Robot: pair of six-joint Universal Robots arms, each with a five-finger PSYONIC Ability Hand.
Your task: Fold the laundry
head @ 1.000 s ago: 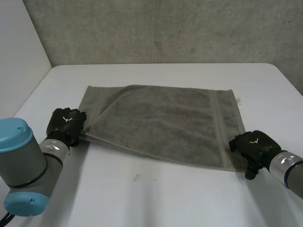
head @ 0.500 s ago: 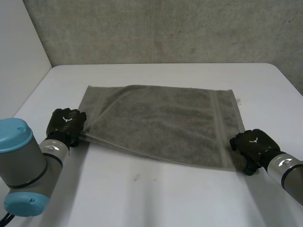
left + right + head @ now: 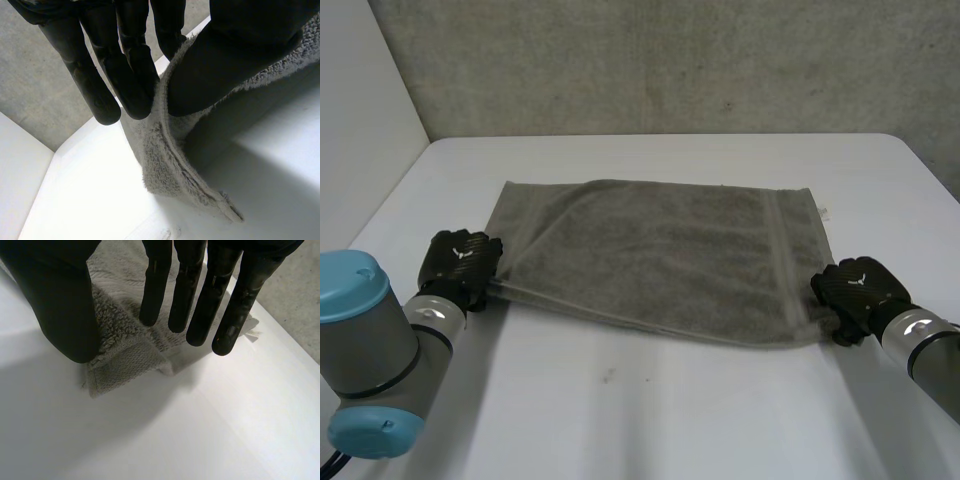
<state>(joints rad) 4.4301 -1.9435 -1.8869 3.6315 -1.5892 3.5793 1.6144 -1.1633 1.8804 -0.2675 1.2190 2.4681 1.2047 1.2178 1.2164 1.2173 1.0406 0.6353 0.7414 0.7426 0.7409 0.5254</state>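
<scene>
A grey towel (image 3: 660, 250) lies spread on the white table (image 3: 670, 420). My left hand (image 3: 460, 262) is at the towel's near left corner. In the left wrist view its thumb (image 3: 225, 60) and fingers pinch the towel's edge (image 3: 170, 170), which rises off the table between them. My right hand (image 3: 855, 285) is at the near right corner. There the thumb (image 3: 55, 300) and straight fingers (image 3: 190, 300) press in on the towel's corner (image 3: 125, 355), which is bunched into a ridge between them, its tip still flat on the table.
A concrete wall (image 3: 670, 60) runs behind the table's far edge. The table's left edge (image 3: 390, 200) is close to my left arm. A small white label (image 3: 823, 212) sticks out at the towel's far right corner. Bare table lies in front of the towel.
My right hand has slid forward onto the near right corner and its fingers have closed in. The towel's near right edge has shifted inward. The left hand has stayed put.
</scene>
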